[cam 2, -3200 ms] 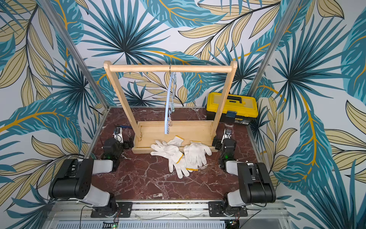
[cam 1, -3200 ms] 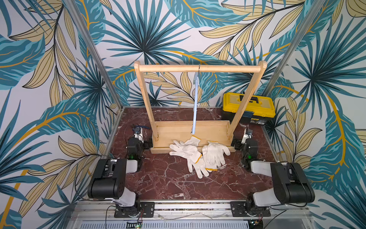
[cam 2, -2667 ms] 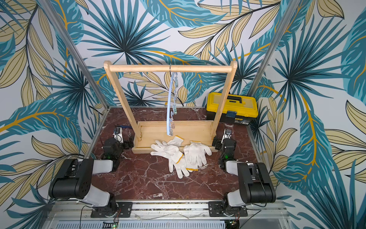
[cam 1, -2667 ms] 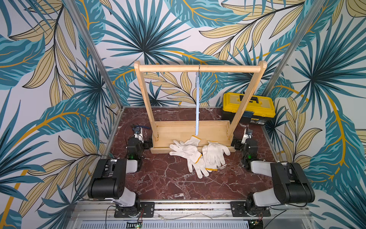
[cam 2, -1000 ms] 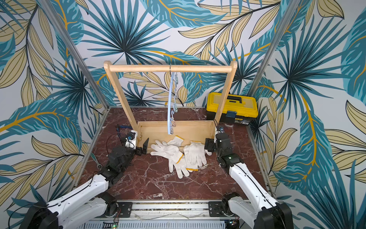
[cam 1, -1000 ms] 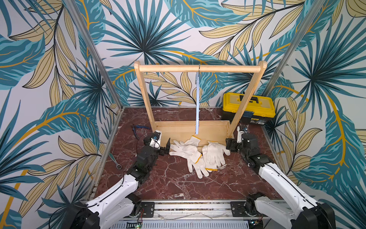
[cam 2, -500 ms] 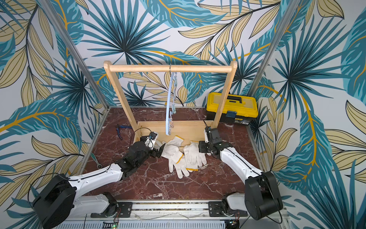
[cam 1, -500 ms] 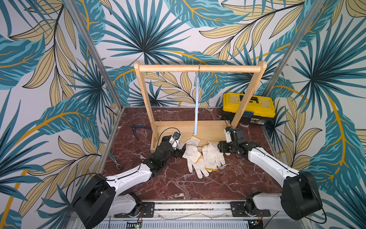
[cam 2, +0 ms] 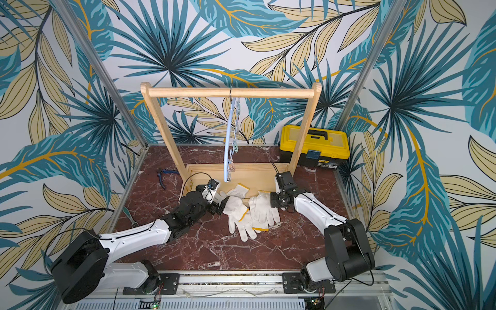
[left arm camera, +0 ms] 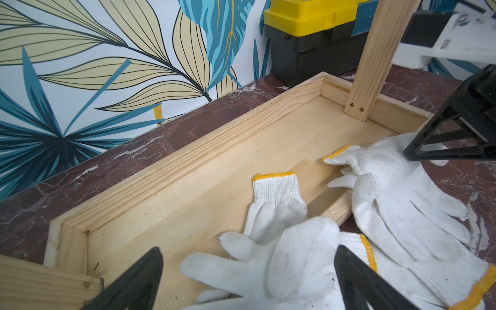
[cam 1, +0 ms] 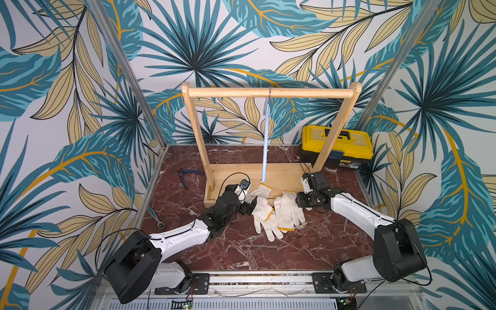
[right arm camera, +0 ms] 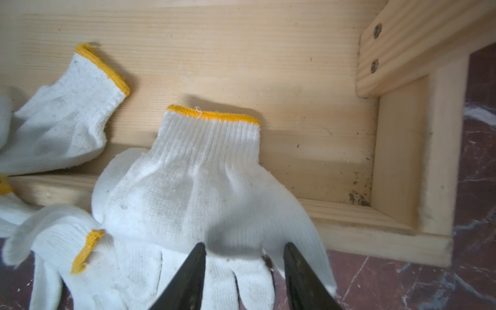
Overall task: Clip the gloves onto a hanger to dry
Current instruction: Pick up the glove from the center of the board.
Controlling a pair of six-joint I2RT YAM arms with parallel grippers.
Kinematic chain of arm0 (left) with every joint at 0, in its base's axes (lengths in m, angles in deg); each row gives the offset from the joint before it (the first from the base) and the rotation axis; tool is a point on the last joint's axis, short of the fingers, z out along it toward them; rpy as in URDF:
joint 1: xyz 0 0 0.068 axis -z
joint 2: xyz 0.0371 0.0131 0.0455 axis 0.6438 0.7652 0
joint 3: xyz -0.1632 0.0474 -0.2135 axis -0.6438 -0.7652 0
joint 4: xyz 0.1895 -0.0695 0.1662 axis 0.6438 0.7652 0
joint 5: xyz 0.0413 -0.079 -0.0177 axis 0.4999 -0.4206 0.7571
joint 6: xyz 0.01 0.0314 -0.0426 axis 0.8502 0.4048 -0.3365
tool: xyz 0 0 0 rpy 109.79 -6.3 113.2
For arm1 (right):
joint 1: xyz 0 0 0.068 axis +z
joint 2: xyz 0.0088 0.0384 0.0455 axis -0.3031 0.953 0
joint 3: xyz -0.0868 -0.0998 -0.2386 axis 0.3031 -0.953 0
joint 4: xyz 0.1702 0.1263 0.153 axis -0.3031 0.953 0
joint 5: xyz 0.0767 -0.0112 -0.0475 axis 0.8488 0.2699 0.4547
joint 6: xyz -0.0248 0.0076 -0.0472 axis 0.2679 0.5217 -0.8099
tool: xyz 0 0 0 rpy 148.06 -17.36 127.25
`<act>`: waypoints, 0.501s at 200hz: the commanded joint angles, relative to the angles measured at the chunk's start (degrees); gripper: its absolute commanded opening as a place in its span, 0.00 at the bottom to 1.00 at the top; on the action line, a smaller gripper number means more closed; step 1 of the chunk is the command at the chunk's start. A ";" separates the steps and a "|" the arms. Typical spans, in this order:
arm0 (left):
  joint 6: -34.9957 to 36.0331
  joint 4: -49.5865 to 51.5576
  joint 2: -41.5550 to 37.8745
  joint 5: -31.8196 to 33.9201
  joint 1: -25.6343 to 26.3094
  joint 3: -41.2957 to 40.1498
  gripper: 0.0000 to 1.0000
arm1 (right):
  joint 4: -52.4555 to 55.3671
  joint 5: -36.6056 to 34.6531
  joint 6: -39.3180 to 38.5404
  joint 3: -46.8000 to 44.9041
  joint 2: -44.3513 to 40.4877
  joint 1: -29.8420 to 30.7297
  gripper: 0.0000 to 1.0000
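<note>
Several white gloves with yellow cuffs lie piled over the front lip of the rack's wooden base, seen in both top views (cam 1: 271, 214) (cam 2: 241, 212). The pale-blue hanger (cam 1: 265, 145) (cam 2: 227, 145) hangs edge-on from the rail above them, clips dangling. My left gripper (cam 1: 248, 204) (left arm camera: 248, 252) is open wide, its fingers straddling the leftmost glove (left arm camera: 295, 257). My right gripper (cam 1: 302, 200) (right arm camera: 244, 245) stands partly open over the fingers of the rightmost glove (right arm camera: 204, 188), the fabric lying flat between its tips.
The wooden rack (cam 1: 271, 93) stands on a shallow wooden tray base (cam 1: 284, 174). A yellow and black toolbox (cam 1: 336, 146) sits at the back right. Blue-handled pliers (cam 1: 188, 175) and a wrench (cam 1: 154, 217) lie on the marble at the left.
Both arms have reached in from the sides to the glove pile. The right jaws have narrowed over the rightmost glove; the left jaws stay wide.
</note>
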 commanded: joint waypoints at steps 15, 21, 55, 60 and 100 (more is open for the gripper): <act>-0.55 -0.41 0.39 -0.62 0.54 3.05 1.00 | 0.68 0.89 0.90 0.60 2.39 0.28 0.44; -0.53 -0.40 0.34 -0.61 0.58 3.05 1.00 | 0.50 0.99 0.95 0.61 2.77 0.29 0.43; -0.47 -0.41 0.39 -0.59 0.79 3.22 1.00 | -0.70 1.24 1.50 1.05 4.54 0.27 0.35; -0.59 -0.41 0.39 -0.56 0.83 3.22 1.00 | -0.81 1.26 1.58 1.13 4.77 0.29 0.33; -0.74 -0.41 0.64 -0.70 0.98 3.56 1.00 | -1.26 1.49 2.69 1.49 5.88 0.29 0.16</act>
